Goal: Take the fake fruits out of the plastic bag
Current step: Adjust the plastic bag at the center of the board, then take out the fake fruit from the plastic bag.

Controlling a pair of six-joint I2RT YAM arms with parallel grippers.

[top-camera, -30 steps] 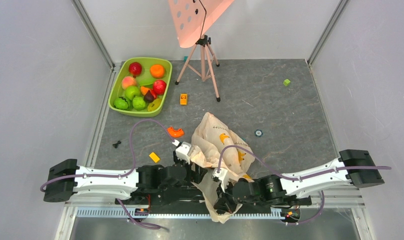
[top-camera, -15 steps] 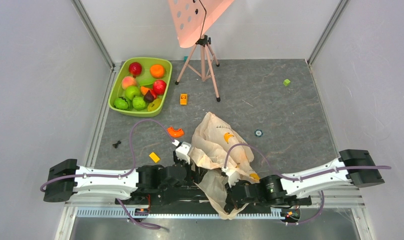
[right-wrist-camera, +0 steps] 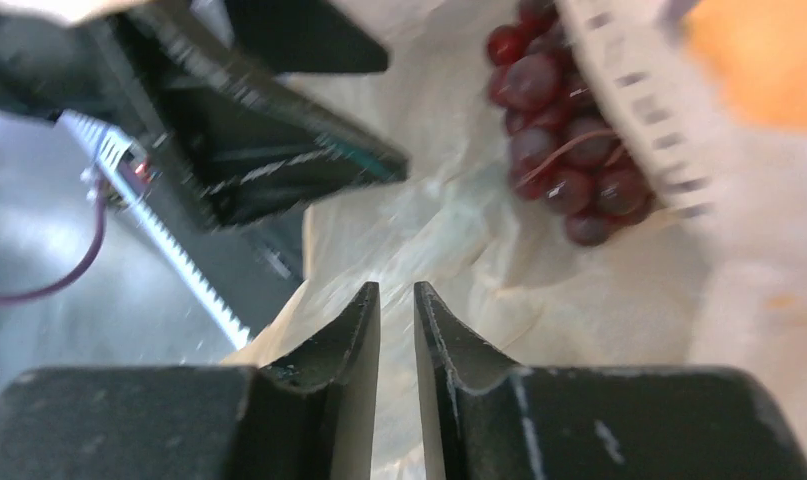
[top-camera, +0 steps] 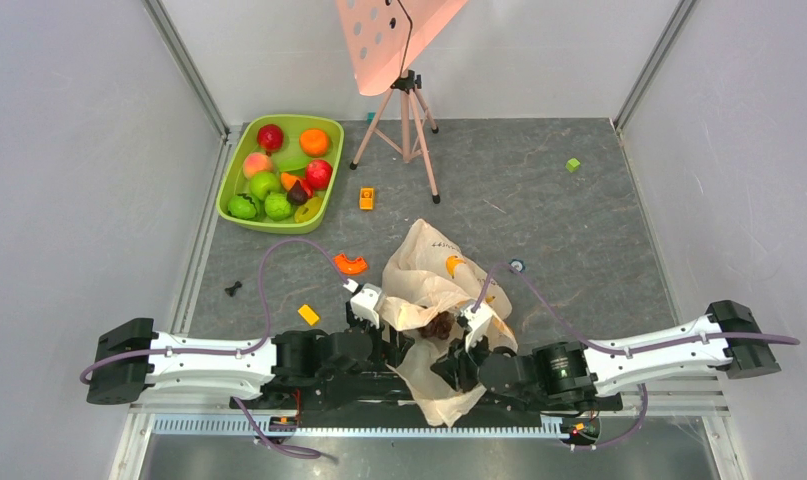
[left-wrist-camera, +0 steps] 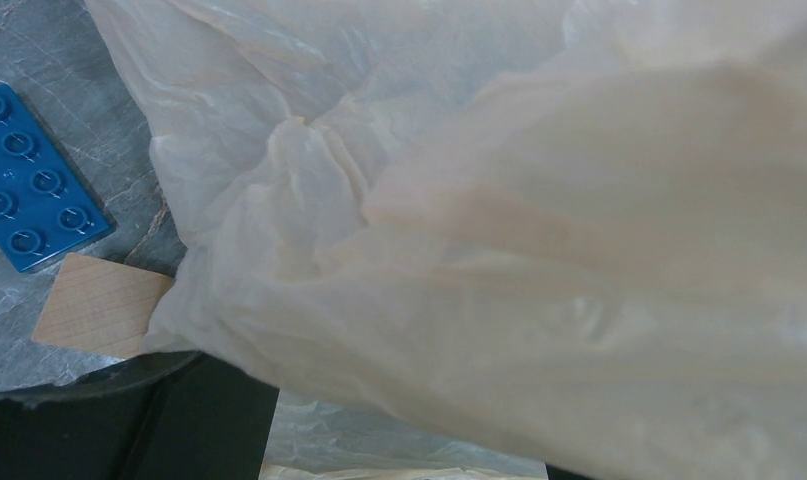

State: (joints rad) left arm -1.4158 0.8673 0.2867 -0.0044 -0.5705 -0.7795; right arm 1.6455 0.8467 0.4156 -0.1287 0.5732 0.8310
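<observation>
Top view: grape bunch (top-camera: 440, 325) newly bared on plastic bag (top-camera: 424, 270), just beside right claw (top-camera: 476, 322), which has swung up from the bag's near edge; left claw (top-camera: 366, 300) unmoved, spread wide

Left wrist: plastic bag (left-wrist-camera: 539, 250) fills the view

Right wrist: right claw (right-wrist-camera: 396, 320) barely parted, empty; grape bunch (right-wrist-camera: 564, 150) ahead, likely the next pick

A crinkled, see-through pale peach plastic bag (left-wrist-camera: 499, 250) fills most of the view, from the top edge down to the lower right, with folds gathered at its left side. On the grey marbled counter (left-wrist-camera: 119, 160) to the left lies a flat blue studded plate (left-wrist-camera: 29, 180). Just below it lies a pale wooden block (left-wrist-camera: 99, 305), whose right edge touches the bag. A black shape (left-wrist-camera: 194, 420) crosses the bottom.
</observation>
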